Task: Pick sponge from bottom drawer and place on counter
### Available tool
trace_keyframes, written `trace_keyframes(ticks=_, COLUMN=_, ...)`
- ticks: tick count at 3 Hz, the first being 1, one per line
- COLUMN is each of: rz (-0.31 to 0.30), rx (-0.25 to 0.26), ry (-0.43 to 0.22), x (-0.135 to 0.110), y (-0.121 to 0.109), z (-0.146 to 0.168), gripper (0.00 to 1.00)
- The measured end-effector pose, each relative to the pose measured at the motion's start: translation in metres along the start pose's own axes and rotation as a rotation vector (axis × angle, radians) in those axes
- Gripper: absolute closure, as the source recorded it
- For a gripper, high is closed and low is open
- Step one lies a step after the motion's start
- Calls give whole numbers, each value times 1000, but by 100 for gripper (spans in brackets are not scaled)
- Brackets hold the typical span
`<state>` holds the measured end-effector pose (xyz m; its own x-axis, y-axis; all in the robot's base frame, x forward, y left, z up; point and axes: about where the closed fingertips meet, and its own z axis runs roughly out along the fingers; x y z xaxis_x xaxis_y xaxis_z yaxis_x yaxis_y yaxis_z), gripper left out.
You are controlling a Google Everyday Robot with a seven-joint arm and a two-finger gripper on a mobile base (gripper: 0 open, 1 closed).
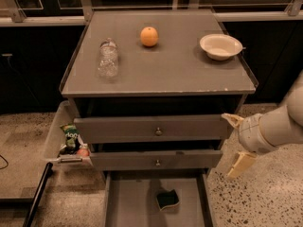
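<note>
The sponge [167,199], dark green on top with a yellow edge, lies on the floor of the open bottom drawer [128,205] at the bottom of the view. The counter [161,67] is the grey cabinet top above. My gripper [235,143] hangs at the cabinet's right side, level with the two knobbed drawers, up and to the right of the sponge. Its two tan fingers are spread wide apart and hold nothing.
On the counter lie a clear plastic bottle [108,58], an orange [149,36] and a white bowl [220,46]. A clear bin [59,136] with snack packets hangs on the cabinet's left side. Speckled floor surrounds the cabinet.
</note>
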<state>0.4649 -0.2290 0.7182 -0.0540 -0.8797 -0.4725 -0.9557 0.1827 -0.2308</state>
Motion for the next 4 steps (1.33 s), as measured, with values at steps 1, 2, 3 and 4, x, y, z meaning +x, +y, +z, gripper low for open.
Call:
trace_keyframes(ticks=1, rz=85, rx=-35, ry=5, x=37, y=8, z=50, gripper=0)
trace_keyframes(ticks=2, rz=136, rx=-63, ry=13, x=71, y=18, z=107, gripper=0)
trace_keyframes(ticks=3, rz=120, rx=-85, ry=18, x=90, y=30, z=153, gripper=0)
trace_keyframes(ticks=4, rz=99, rx=-108, ry=12, x=105, y=41, z=192, gripper=0)
